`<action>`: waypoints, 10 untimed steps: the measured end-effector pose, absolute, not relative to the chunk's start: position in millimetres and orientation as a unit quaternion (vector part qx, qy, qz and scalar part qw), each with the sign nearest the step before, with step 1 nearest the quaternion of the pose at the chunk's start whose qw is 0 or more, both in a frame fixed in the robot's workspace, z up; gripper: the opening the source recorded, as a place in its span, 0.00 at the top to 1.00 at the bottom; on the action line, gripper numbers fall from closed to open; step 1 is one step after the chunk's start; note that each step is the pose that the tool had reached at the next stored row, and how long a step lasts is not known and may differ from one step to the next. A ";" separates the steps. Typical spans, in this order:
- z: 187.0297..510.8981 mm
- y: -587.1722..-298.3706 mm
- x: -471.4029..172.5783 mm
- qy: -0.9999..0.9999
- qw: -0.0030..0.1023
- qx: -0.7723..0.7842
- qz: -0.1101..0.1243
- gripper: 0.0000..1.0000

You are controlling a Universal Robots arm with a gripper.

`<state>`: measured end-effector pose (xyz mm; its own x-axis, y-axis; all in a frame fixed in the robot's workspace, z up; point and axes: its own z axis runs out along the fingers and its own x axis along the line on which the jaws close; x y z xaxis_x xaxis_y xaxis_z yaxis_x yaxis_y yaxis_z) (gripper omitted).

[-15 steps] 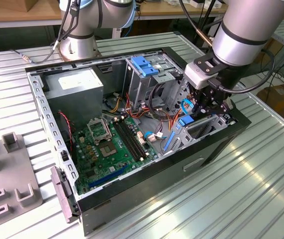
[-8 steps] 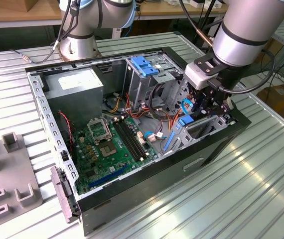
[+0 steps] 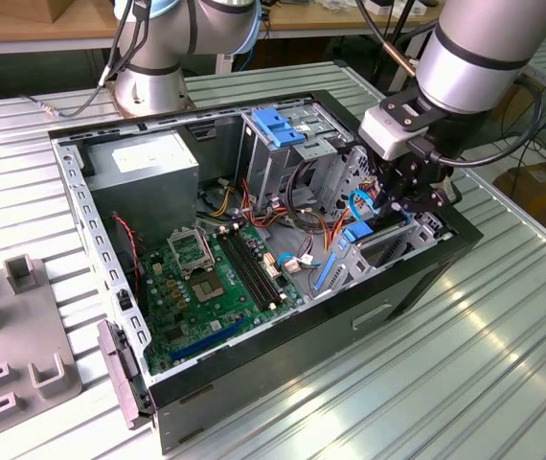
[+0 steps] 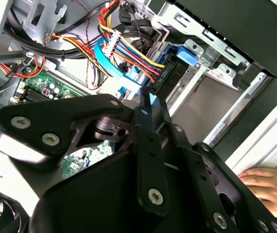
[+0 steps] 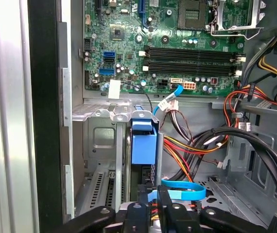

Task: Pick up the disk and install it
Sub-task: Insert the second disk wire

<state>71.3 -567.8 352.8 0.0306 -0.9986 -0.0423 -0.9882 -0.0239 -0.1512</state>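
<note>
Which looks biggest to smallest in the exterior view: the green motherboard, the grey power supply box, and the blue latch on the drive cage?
1. Green motherboard.
2. Grey power supply box, though it sits farther from the camera, so the gap may be smaller than it looks.
3. Blue latch, clearly smallest.

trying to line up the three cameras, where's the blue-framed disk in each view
Exterior view: disk stands in the case's bay on the exterior view's right, just under the gripper.
First wrist view: blue frame beside the bay's metal wall.
Second wrist view: blue frame by the cable bundle.
Shared landmark: green motherboard.
</note>
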 end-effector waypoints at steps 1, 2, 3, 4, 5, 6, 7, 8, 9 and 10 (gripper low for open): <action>352.8 -567.8 71.3 0.695 0.069 -0.715 -0.038 0.84; 352.9 -567.8 71.3 0.695 0.069 -0.715 -0.038 0.90; 352.9 -567.8 71.3 0.695 0.069 -0.715 -0.038 0.90; 352.9 -567.8 71.3 0.695 0.069 -0.715 -0.038 0.90; 352.9 -567.8 71.3 0.695 0.069 -0.715 -0.038 0.90; 352.9 -567.8 71.3 0.695 0.069 -0.715 -0.038 0.90; 352.9 -567.8 71.3 0.695 0.069 -0.715 -0.038 0.90; 353.0 -567.8 71.3 0.695 0.069 -0.714 -0.038 0.90; 353.0 -567.8 71.3 0.695 0.069 -0.715 -0.038 0.90; 353.0 -567.8 71.3 0.695 0.069 -0.715 -0.038 0.90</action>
